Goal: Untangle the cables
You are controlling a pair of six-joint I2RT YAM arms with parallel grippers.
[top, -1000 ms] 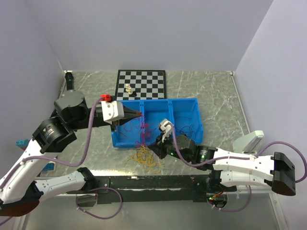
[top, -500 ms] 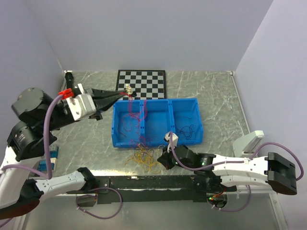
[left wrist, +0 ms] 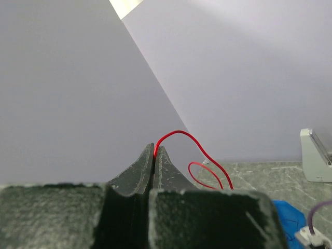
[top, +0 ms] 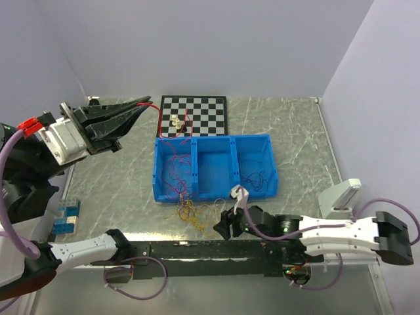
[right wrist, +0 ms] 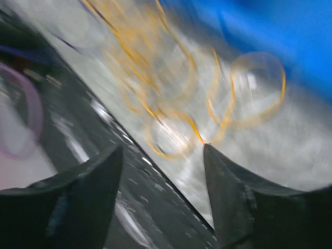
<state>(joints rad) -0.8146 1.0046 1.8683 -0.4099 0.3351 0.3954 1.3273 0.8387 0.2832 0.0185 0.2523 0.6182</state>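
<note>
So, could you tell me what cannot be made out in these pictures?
Right wrist view: motion blur smears the orange-yellow wires; whether any strand touches the open right gripper is unclear.
Left wrist view: the red wire pinched in the left gripper drops behind the gripper's body, hiding its far end.
Top view: strands in the blue bin are too thin to trace their crossings.
Top view: the left edge cuts off the left arm.

cables [top: 191, 211] in bin [top: 210, 138], before it — chessboard [top: 200, 113] behind
</note>
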